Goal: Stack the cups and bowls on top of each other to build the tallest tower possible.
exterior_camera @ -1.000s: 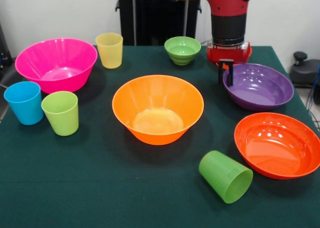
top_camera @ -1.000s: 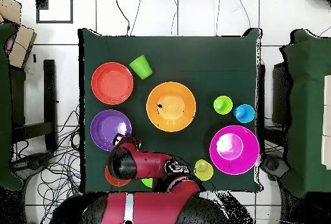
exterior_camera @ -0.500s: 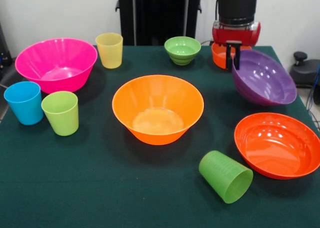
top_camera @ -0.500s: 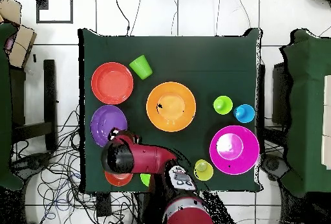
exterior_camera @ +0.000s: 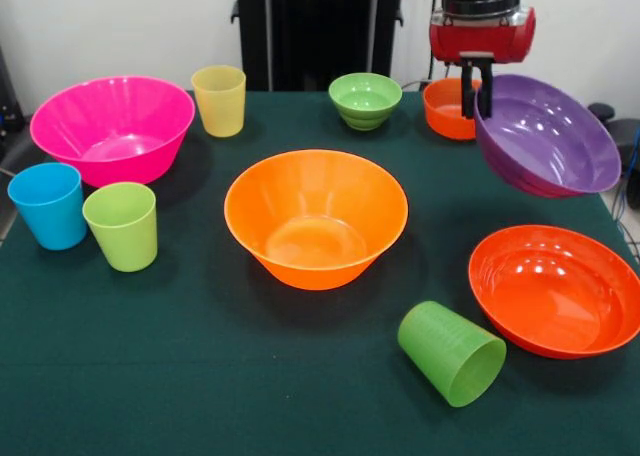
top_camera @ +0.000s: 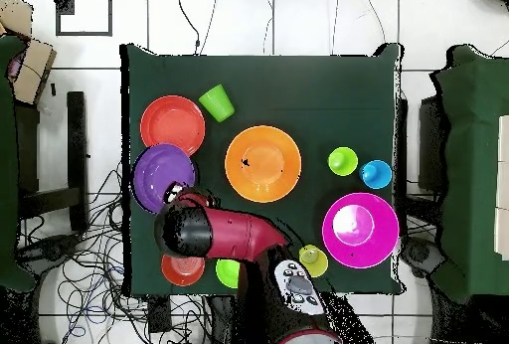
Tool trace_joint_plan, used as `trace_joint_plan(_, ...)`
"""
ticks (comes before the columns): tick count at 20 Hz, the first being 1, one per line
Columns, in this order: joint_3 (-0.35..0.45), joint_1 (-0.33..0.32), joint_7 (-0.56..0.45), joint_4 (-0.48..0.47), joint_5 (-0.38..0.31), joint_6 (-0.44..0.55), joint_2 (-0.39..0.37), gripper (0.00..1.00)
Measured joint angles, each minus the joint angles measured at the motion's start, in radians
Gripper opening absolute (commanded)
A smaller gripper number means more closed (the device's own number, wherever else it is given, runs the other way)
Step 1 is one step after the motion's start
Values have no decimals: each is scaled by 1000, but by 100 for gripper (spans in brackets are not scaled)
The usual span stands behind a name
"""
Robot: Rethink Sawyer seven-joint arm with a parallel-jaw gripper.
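At upper right of the front view, the gripper (exterior_camera: pixel 476 84) has its two dark fingers (exterior_camera: pixel 467 94) clamped over the near-left rim of the purple bowl (exterior_camera: pixel 548 136), one finger inside the rim and one outside. That bowl hangs tilted in the air, clear of the desk (exterior_camera: pixel 200 376), its open side facing the camera. Behind it, the small orange bowl (exterior_camera: pixel 448 108) is partly hidden by the fingers and the purple rim. Only the arm's red wrist shows; the rest is cut off by the top edge.

Centre frame sits the large orange bowl (exterior_camera: pixel 316 216), empty. The red-orange bowl (exterior_camera: pixel 556 290) lies lower right, with the darker green cup (exterior_camera: pixel 452 353) on its side just beside it.

Overhead, the arm (top_camera: pixel 214 236) covers the gripper, so its grip cannot be seen there; the purple bowl (top_camera: pixel 162 175) shows at left.
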Motion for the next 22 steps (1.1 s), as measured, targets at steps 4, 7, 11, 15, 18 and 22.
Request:
trace_joint_plan(4,43,-50,0,2,11,20,-30,0)
trace_joint_plan(7,90,-112,0,11,12,46,-55,0)
trace_joint_plan(11,168,-240,0,29,12,99,-89,0)
trace_joint_plan(15,256,-403,0,52,12,129,-100,0)
trace_joint_plan(18,303,-497,0,68,9,130,-102,0)
trace_joint_plan(22,349,-602,0,91,-26,130,-96,0)
